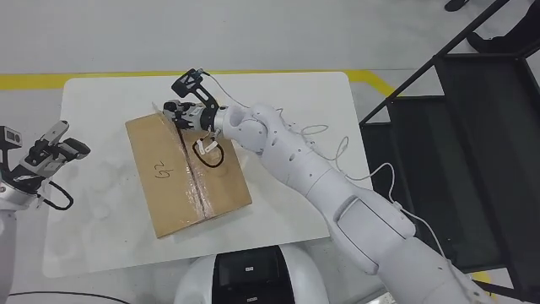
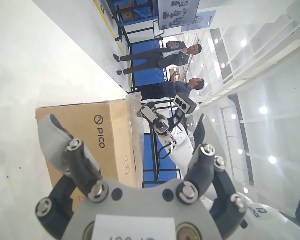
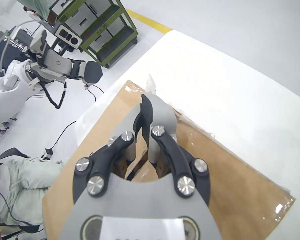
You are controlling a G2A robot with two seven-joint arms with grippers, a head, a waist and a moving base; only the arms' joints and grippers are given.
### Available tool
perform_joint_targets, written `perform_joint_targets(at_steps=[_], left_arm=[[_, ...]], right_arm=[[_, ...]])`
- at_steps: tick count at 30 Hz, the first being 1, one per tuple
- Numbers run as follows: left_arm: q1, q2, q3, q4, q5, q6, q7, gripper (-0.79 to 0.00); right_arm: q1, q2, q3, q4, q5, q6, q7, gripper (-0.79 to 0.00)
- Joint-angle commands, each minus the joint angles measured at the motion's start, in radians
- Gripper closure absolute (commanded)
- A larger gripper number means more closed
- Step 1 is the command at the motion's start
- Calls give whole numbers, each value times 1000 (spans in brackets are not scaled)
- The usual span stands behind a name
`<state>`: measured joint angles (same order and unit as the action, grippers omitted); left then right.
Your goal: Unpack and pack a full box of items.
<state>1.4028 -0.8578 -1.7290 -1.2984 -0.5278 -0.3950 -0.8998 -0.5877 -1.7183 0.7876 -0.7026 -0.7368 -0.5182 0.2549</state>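
A brown cardboard box lies flat on the white table, its top seam sealed with clear tape. My right gripper sits at the far end of that seam. In the right wrist view its fingers are closed together over the box, and a crumpled loose tape end sticks out just past the tips. My left gripper hangs at the table's left edge, apart from the box, open and holding nothing. Its wrist view looks past the wide-spread left gripper at the box side and the right gripper.
The table has bare surface to the right of the box and along its far side. Black metal steps stand off the table's right side. A green cart stands on the floor beyond the table's left side.
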Motion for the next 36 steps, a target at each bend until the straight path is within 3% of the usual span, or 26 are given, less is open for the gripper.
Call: perform_joint_targets(at_steps=[1, 23, 25, 36], left_arm=[[0, 0, 0, 0, 0, 0, 0, -785], [0, 0, 0, 0, 0, 0, 0, -785], [0, 0, 0, 0, 0, 0, 0, -785], [0, 0, 0, 0, 0, 0, 0, -785]], right_arm=[[-3, 2, 1, 2, -19, 19, -9, 0], [-58, 29, -3, -154, -252, 169, 37, 0], [-63, 31, -6, -171, -273, 178, 50, -43], [-75, 31, -37, -231, -395, 238, 115, 0]])
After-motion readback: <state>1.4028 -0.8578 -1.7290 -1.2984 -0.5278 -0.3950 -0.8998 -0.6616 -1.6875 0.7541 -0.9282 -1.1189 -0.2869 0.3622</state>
